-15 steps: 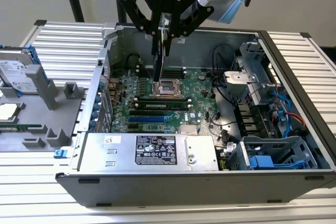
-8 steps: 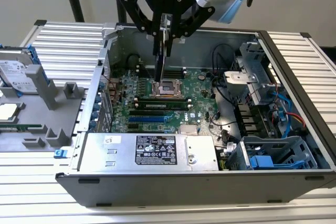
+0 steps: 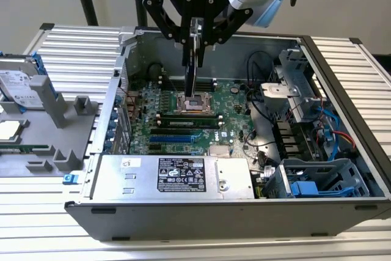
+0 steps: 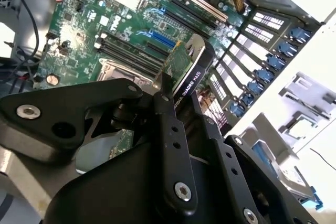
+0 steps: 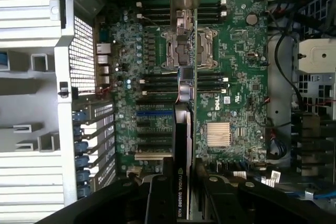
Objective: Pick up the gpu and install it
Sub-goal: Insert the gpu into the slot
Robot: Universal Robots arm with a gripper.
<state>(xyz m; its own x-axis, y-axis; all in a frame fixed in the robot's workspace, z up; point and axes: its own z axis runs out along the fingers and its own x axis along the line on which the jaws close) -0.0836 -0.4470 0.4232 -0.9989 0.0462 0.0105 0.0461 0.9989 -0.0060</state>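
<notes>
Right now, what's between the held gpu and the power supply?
In the exterior view: the CPU socket, then black slots and a blue slot on the motherboard, between the gpu in the gripper and the power supply.

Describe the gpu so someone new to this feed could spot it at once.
Find the open computer case with the large green motherboard lying inside. Over the middle of that board hangs the gripper, shut on the gpu. It is a thin card held edge-on in the air, one face black and the other green, where the motherboard lies flat in the case.
</notes>
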